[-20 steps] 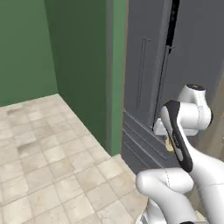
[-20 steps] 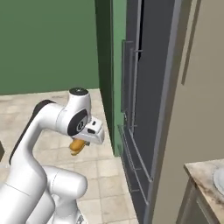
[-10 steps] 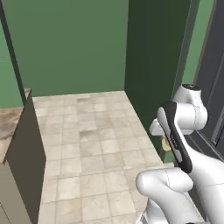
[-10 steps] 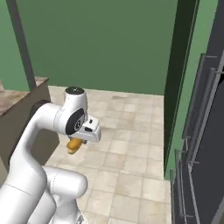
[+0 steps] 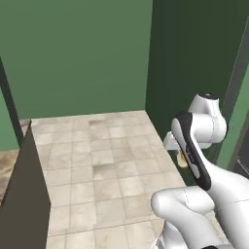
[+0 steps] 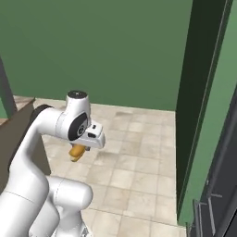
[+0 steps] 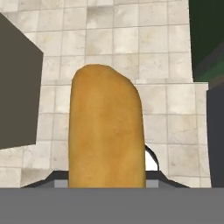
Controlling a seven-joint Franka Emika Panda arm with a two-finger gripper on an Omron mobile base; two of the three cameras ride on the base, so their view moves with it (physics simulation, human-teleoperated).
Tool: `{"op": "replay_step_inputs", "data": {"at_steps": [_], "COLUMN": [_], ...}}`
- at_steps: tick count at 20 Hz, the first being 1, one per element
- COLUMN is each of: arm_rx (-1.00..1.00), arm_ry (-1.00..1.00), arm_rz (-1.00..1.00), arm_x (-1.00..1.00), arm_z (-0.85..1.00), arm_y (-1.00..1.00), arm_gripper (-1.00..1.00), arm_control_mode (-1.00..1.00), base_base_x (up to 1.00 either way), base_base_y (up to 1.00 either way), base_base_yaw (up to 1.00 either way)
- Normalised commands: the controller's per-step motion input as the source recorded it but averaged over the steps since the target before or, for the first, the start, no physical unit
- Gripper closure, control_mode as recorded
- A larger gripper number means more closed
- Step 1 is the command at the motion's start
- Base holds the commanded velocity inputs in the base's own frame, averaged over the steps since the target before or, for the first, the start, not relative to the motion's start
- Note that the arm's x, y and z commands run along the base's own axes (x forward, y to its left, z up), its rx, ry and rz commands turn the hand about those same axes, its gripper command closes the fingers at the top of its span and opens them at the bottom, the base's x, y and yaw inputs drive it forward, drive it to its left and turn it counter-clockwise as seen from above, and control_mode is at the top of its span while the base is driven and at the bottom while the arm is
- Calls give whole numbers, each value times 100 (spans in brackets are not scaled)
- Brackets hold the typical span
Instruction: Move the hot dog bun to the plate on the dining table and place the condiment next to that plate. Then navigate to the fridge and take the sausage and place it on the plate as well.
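1. Views have swung since the earlier frames: the whole picture shifted, so the base has turned. The dark grey fridge front that filled the frames a second ago now shows as a strip of dark grey fridge (image 6: 221,185) at the far right of the right base view. Green wall (image 5: 82,53) and beige tiled floor (image 5: 102,165) now lie ahead. Nothing in the scene itself moved, camera only.
2. White arm with dark joints stays tucked close over the base, same pose in all three moments.
3. Two-finger gripper (image 6: 79,149) is pinching the small golden-tan hot dog bun (image 7: 107,131). Bun hangs under the white hand, seen orange in the right base view (image 6: 77,152) and peeking beside the forearm in the left base view (image 5: 182,159).
4. Hand view: bun rises lengthwise from between the jaws, held by its near end, far end free over the floor.
5. Why held so: judged a carry pose, arm folded in and bun kept well off the floor so nothing gets bumped while the base drives.
6. Dark brown cabinet side (image 5: 24,194) sits near left, with a sliver of marbled top (image 5: 7,170) beyond it.
7. Step judged: transit toward the dining table, bun not yet set down.
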Motion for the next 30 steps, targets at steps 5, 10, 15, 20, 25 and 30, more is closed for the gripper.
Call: {"op": "replay_step_inputs", "data": {"at_steps": [5,10,15,20,25,30], "arm_rx": [0,0,0,0,0,0], "arm_ry": [0,0,0,0,0,0], "arm_rz": [0,0,0,0,0,0], "arm_x": [0,0,0,0,0,0], "arm_z": [0,0,0,0,0,0], "arm_y": [0,0,0,0,0,0], "arm_gripper": [100,100,100,100,100,100], "arm_control_mode": [100,100,100,100,100,100], "base_base_x": [100,100,100,100,100,100], "base_base_y": [34,35,36,35,36,23], "base_base_yaw": [0,0,0,2,14,35]}}
